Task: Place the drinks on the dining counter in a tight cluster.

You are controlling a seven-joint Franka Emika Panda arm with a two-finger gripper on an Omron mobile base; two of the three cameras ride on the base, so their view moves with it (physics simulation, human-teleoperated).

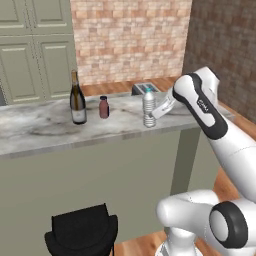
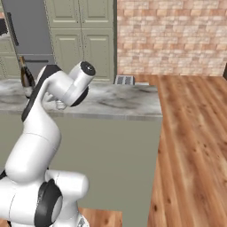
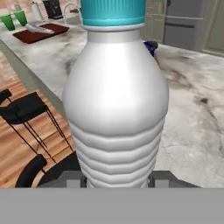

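Note:
The small clear water bottle (image 1: 149, 107) with a teal-white cap stands upright on the dining counter (image 1: 40, 127), toward its right end. My gripper (image 1: 153, 115) reaches it from the right, low on its body. In the hand view the water bottle (image 3: 116, 100) sits between my fingers (image 3: 161, 178), which press against both sides of its base; gripper (image 3: 117, 179) shut on it. The tall dark wine bottle (image 1: 77, 101) and the short maroon bottle (image 1: 104, 107) stand close together further left. My arm hides the water bottle in the right base view, where the wine bottle (image 2: 26, 76) shows.
A black stool (image 1: 82, 232) stands below the counter's near side. A grey toaster-like box (image 1: 145, 89) sits past the counter's far edge. A dark board with green cups (image 3: 41, 31) lies on a far worktop. The counter's right end (image 2: 153, 104) drops to wooden floor.

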